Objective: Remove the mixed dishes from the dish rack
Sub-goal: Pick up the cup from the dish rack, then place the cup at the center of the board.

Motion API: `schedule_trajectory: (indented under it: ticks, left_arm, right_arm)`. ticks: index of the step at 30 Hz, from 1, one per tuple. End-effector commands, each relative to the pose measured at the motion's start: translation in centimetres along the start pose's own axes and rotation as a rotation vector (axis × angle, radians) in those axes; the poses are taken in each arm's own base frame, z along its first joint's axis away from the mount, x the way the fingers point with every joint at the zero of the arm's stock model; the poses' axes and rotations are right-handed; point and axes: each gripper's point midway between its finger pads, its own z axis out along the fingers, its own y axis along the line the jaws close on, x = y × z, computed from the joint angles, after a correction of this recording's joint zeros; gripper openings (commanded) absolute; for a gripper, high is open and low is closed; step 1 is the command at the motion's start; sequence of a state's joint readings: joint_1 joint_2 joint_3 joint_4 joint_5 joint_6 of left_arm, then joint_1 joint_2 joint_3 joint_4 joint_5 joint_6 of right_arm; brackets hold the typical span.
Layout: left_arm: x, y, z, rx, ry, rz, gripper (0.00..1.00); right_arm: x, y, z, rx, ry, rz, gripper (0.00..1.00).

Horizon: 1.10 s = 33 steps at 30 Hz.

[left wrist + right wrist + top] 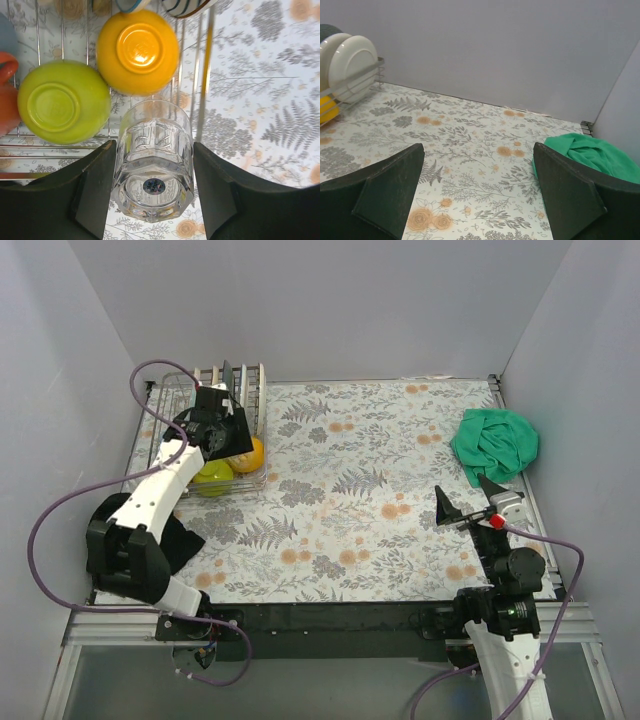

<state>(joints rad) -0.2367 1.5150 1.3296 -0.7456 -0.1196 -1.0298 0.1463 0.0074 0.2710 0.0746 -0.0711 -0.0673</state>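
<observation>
The silver wire dish rack [165, 420] stands at the far left. My left gripper [232, 432] hangs over its near right corner and is shut on the small clear glass [152, 160], base towards the camera. The glass is hidden in the top view. In the left wrist view the gripper [155, 146] is above the rack wires [202, 90], with an upturned orange-yellow bowl [137, 50], a lime-green bowl [62, 102], an orange mug [6, 95] and a striped plate edge [185, 6] beyond it. Pale plates [352, 62] stand upright in the slots. My right gripper [470, 500] is open and empty.
A green cloth [495, 443] lies crumpled at the far right, just right of my right gripper [477, 147]. A black cloth [175, 540] lies by the left arm's base. The floral tablecloth [360, 490] covers the table between grey walls.
</observation>
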Motion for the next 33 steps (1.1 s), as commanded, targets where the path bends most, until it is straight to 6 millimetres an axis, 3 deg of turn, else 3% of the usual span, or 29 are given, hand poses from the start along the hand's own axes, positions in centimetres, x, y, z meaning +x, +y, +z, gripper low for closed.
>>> schedule_trajectory:
  ticks: [1,3,4,6,9,10,12,13,15,16,17,19,20,25,26,27,33]
  left_arm:
    - [-3.1,-2.4,-4.4,0.158,-0.135,-0.031,0.16]
    - [-3.6,-2.8,-5.7,0.200,-0.179,-0.043,0.16]
    - [-3.3,-4.0,-6.6,0.273,-0.169,-0.039,0.16]
    - [-3.4,-5.1,-7.8,0.346,-0.186,-0.046,0.16]
    - [-3.2,-7.4,-9.8,0.504,-0.197,-0.053,0.16]
    - [-2.0,-8.2,-9.9,0.569,-0.161,-0.047,0.16]
    - [-1.9,-9.4,-11.0,0.661,-0.180,-0.064,0.16]
    - [-0.3,-9.6,-10.4,0.692,-0.140,-0.076,0.16]
    - [0.5,-11.2,-11.4,0.814,-0.131,-0.068,0.16]
    - [2.0,-11.3,-10.9,0.835,-0.084,-0.108,0.16]
    - [2.2,-12.2,-11.6,0.901,-0.086,-0.096,0.16]
    - [3.1,-12.7,-11.7,0.940,-0.058,-0.133,0.16]
    - [3.8,-13.1,-11.5,0.971,-0.051,-0.136,0.16]
    - [4.8,-14.4,-11.9,1.054,-0.024,-0.253,0.16]
    - [5.0,-14.6,-11.9,1.075,-0.037,-0.267,0.16]
    - [5.1,-14.7,-11.8,1.084,-0.030,-0.293,0.16]
    - [5.3,-15.0,-11.7,1.131,-0.026,-0.445,0.16]
  right_arm:
    - [-5.9,2.3,-0.2,-0.138,-0.129,0.018,0.98]
    - [-6.4,2.9,0.2,-0.168,-0.092,0.073,0.98]
    - [-5.4,3.3,1.0,-0.190,-0.035,0.113,0.98]
    - [-5.7,3.8,1.7,-0.212,0.006,0.190,0.98]
    - [-4.4,5.1,3.1,-0.278,0.113,0.261,0.98]
    - [-4.2,5.8,3.6,-0.326,0.151,0.282,0.98]
    - [-4.0,6.6,4.1,-0.363,0.189,0.330,0.98]
    - [-3.4,7.3,4.5,-0.403,0.225,0.361,0.98]
    - [-3.8,8.2,5.0,-0.459,0.211,0.407,0.98]
    - [-3.0,9.2,5.0,-0.520,0.235,0.432,0.98]
    - [-4.0,9.5,5.4,-0.553,0.178,0.431,0.98]
    - [-3.2,10.1,5.8,-0.569,0.211,0.533,0.98]
    - [-3.9,10.2,6.3,-0.582,0.177,0.545,0.98]
    - [-3.5,12.2,7.4,-0.669,0.171,0.658,0.98]
    - [-4.1,13.2,7.4,-0.713,0.143,0.653,0.98]
    - [-3.4,13.8,7.8,-0.727,0.164,0.664,0.98]
    - [-3.7,18.9,7.9,-0.955,0.113,0.652,0.98]
